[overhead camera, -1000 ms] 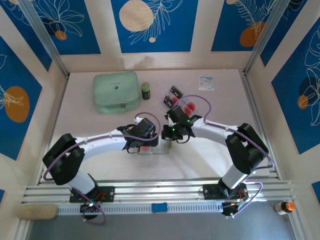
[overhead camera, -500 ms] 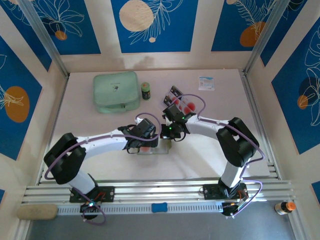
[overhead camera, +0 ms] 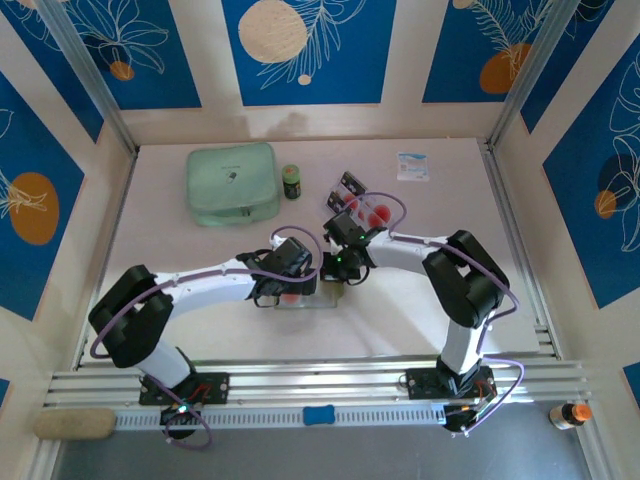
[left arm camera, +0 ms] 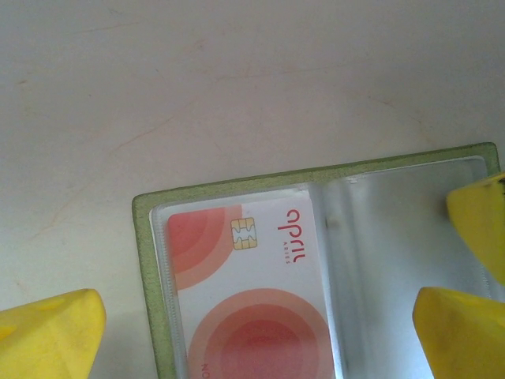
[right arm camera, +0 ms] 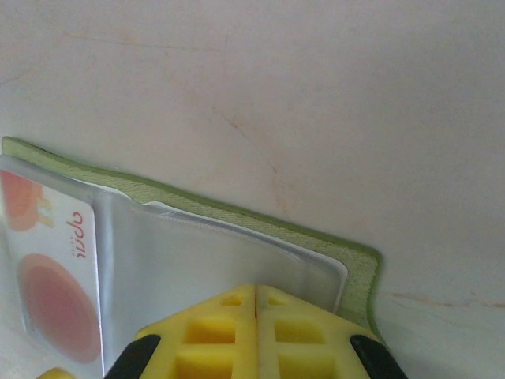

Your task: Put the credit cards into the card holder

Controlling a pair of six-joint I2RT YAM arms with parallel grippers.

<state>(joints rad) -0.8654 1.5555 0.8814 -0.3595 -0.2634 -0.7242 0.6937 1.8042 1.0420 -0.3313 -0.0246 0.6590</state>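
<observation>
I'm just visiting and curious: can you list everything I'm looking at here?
zip case: one, mint green, far left
jar: one, dark green, beside the zip case
loose cards: several, white with red circles, far centre
packet: one, white, far right
card holder: one, olive green, open beneath both grippers
sleeved card: one, white and red, inside the card holder
left gripper: one, yellow fingers, open
right gripper: one, yellow fingers, shut
</observation>
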